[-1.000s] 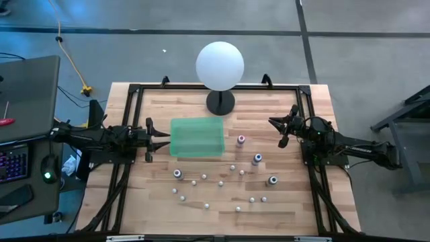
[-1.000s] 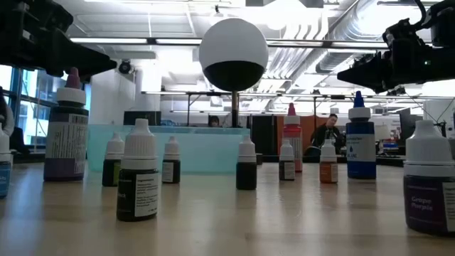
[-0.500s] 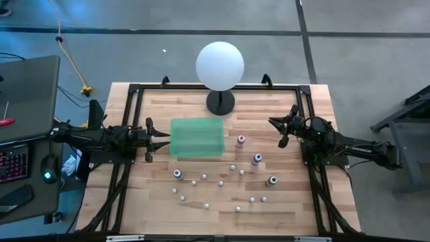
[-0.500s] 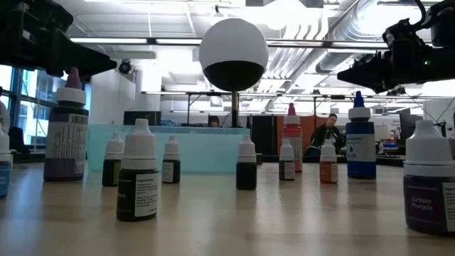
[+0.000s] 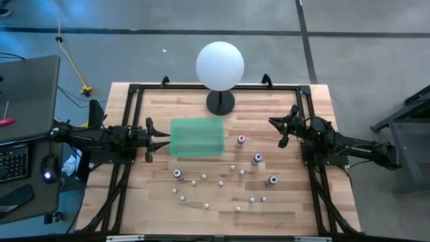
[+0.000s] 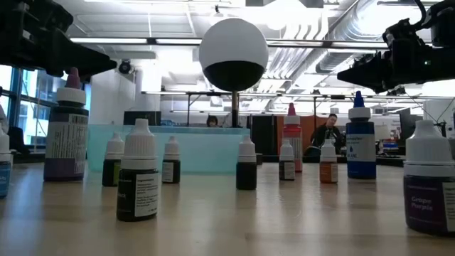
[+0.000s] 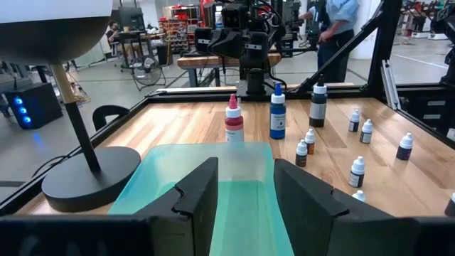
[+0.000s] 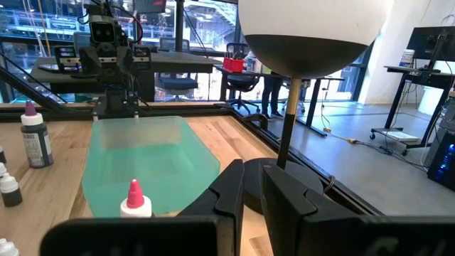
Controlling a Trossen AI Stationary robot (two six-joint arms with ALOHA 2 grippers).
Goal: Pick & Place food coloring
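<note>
Overhead, I see the food coloring bottles (image 5: 232,181) scattered just front of the green tray (image 5: 196,137); left gripper (image 5: 163,138) hangs beside it, parted and empty. At table height, the bottles stand spread out. Right gripper (image 8: 253,186), nearly closed and empty, could clip the globe lamp (image 8: 313,35).

Small food coloring bottles (image 5: 232,181) scattered below green tray (image 5: 196,137), untouched.

An open-plan lab or workshop: exposed ducts (image 6: 370,32) overhead, workbenches (image 7: 213,62) and office chairs (image 8: 238,71) behind, a person (image 6: 328,135) seated at the back, a keyboard and mouse beside the wooden table (image 5: 295,208).
</note>
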